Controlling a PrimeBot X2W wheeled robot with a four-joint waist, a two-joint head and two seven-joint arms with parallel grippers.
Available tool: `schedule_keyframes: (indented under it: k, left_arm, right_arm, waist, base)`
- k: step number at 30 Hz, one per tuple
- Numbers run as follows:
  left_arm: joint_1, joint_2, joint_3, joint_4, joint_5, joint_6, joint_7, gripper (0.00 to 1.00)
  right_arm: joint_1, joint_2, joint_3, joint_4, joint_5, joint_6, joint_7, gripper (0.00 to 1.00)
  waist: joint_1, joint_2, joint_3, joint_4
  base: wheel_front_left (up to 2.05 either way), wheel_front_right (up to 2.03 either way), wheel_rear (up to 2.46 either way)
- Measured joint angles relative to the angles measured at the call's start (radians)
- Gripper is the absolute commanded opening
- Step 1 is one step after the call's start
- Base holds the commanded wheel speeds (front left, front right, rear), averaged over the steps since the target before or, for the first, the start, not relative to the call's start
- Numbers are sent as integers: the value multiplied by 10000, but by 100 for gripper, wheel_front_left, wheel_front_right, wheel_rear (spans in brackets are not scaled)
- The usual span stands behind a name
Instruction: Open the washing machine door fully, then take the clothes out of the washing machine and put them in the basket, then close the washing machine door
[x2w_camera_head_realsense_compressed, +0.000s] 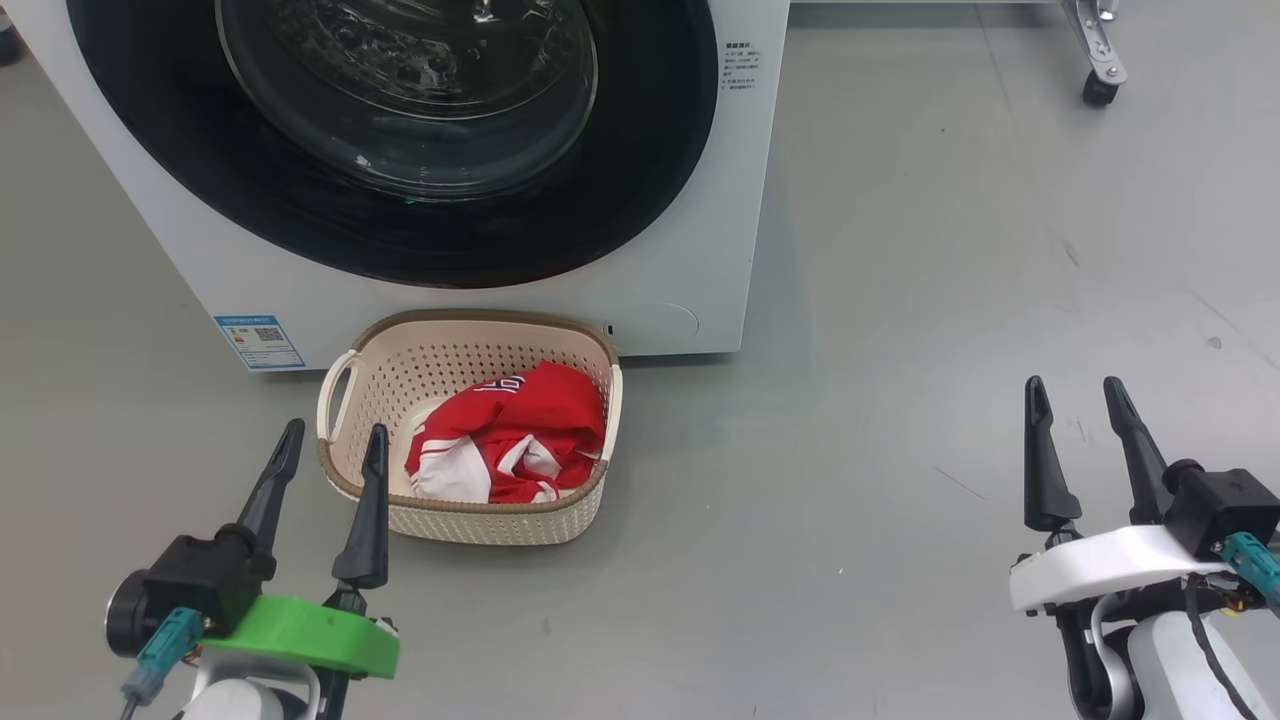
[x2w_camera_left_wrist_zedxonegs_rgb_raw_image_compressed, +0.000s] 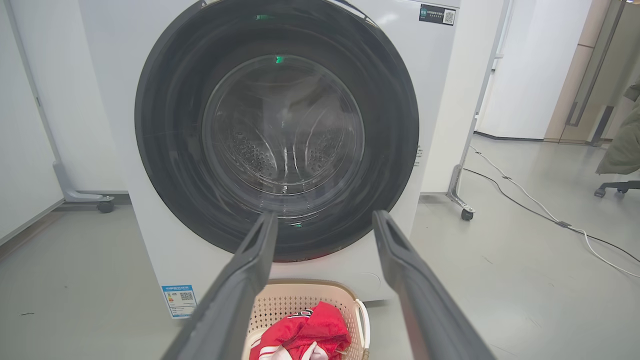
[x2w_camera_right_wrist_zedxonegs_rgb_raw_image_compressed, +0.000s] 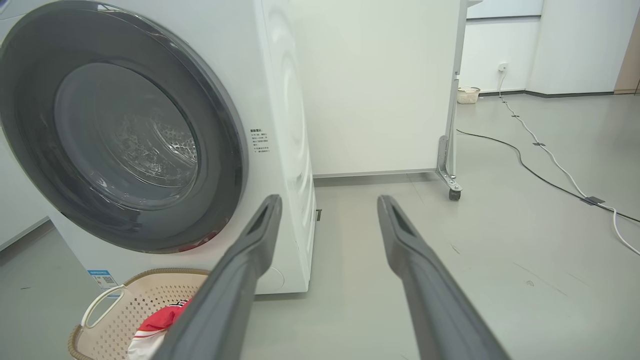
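Door (x2w_camera_head_realsense_compressed: 400, 130) closed, upper left of frame. Clothes (x2w_camera_head_realsense_compressed: 510, 435) in basket (x2w_camera_head_realsense_compressed: 470, 525), just below it. Left gripper (x2w_camera_head_realsense_compressed: 336, 428) lower left, right gripper (x2w_camera_head_realsense_compressed: 1074, 385) lower right, both spread wide and empty. Task looks done; nothing left.

Cables (x2w_camera_right_wrist_zedxonegs_rgb_raw_image_compressed: 592, 200) on grey floor (x2w_camera_head_realsense_compressed: 900, 300)

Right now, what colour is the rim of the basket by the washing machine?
Brown, woven-looking, on the cream-white basket; clearest in the head view.
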Motion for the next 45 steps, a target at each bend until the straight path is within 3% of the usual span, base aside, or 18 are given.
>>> schedule_keyframes:
  k: [45]
  left_arm:
    - [45,136,-631,-63,313,0,0,100]
  right_arm:
    - [523,104,-31,-408,-107,-2,0,100]
  waist:
    - [0,0,-116,21]
  base:
    - [0,0,0]
